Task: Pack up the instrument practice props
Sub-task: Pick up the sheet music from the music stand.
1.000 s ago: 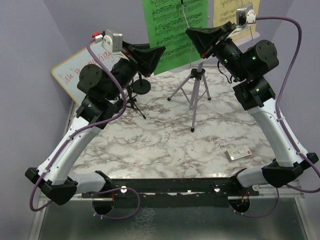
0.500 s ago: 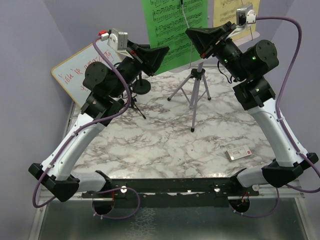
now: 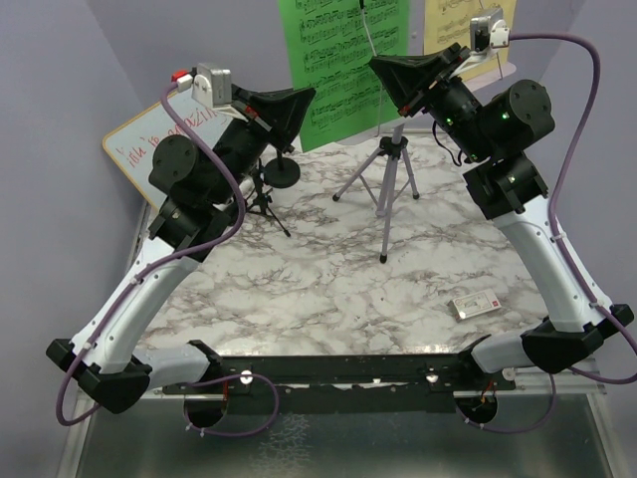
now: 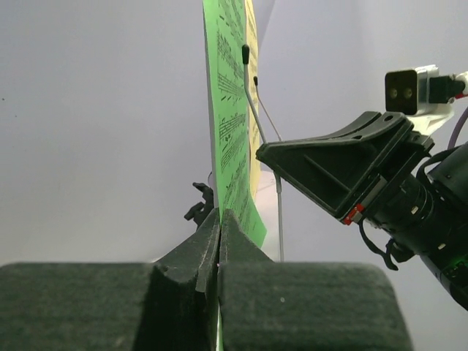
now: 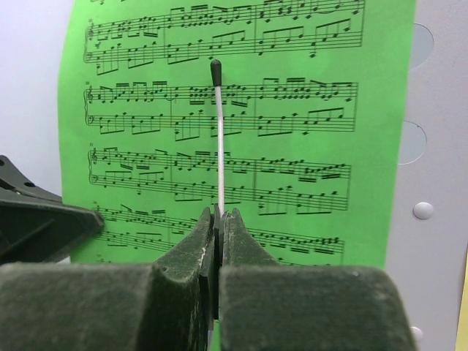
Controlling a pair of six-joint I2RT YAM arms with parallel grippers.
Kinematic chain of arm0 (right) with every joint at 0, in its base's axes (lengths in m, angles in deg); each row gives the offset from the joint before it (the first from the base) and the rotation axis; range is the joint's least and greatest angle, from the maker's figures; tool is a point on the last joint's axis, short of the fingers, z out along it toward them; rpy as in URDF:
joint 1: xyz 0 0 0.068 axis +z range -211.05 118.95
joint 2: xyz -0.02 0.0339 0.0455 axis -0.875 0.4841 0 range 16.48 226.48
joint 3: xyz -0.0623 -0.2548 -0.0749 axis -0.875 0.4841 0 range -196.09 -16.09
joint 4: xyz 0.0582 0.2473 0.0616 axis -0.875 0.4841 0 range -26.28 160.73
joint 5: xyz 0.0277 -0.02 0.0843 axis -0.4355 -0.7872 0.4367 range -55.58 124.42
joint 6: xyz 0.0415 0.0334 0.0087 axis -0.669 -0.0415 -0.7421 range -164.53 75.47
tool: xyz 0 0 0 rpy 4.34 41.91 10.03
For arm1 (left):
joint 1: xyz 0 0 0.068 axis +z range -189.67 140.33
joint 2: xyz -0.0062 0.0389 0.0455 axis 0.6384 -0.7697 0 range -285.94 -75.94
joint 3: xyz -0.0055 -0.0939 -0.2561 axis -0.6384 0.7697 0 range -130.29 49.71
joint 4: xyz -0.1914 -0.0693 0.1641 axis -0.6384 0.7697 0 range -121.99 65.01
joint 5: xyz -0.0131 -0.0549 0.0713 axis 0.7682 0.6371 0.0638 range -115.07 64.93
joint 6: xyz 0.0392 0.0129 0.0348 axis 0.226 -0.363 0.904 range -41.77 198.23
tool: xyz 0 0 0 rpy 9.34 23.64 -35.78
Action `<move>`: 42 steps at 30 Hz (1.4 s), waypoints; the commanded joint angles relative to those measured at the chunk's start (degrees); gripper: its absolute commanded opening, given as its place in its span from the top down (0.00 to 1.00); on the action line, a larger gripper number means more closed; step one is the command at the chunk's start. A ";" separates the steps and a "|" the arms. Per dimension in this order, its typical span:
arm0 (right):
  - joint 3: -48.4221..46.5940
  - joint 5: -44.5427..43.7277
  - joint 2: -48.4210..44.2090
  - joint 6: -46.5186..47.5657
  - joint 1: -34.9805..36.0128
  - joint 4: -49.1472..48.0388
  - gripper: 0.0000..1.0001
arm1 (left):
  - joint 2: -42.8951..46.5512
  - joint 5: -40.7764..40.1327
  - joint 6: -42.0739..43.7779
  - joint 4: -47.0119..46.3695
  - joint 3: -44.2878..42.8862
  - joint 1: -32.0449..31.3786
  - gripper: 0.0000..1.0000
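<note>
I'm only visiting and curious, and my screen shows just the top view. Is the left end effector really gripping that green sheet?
Observer: Yes. In the left wrist view, the left end effector is shut on the left edge of the green sheet.
Operator: What about the right one?
Observer: In the right wrist view, the right end effector is shut on a thin white wire that runs up the front of the sheet.
Operator: What's behind the sheet?
Observer: A lilac rack with round holes. It shows to the right of the sheet in the right wrist view.
</note>
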 commanded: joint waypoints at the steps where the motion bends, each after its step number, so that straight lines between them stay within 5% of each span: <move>1: 0.36 0.14 -0.78 0.14 0.29 -2.34 1.00 | 2.16 -2.93 0.91 -0.84 1.16 0.10 1.00; 10: -0.04 0.12 -0.59 0.04 0.32 -2.10 1.00 | 2.87 -3.35 1.06 -0.10 2.16 0.15 1.00; 12: 0.03 0.33 -0.47 -0.04 0.31 -2.18 1.00 | 3.25 -3.60 1.08 -0.36 2.78 0.15 0.89; 18: -0.29 0.82 -0.11 -0.30 0.35 -2.27 1.00 | 1.13 -0.32 -0.53 -0.42 0.82 0.09 0.85; 25: -0.49 1.11 -0.13 -0.31 0.29 -1.92 1.00 | -1.08 1.16 -1.02 -1.06 -0.61 0.11 0.85; 30: -0.17 0.76 -0.38 -0.22 0.34 -2.07 1.00 | 0.08 0.01 -0.92 -2.41 0.71 0.12 1.00; 42: -0.31 -0.42 -0.03 0.04 0.29 -2.29 0.99 | 7.15 -7.26 2.13 0.99 5.99 0.10 1.00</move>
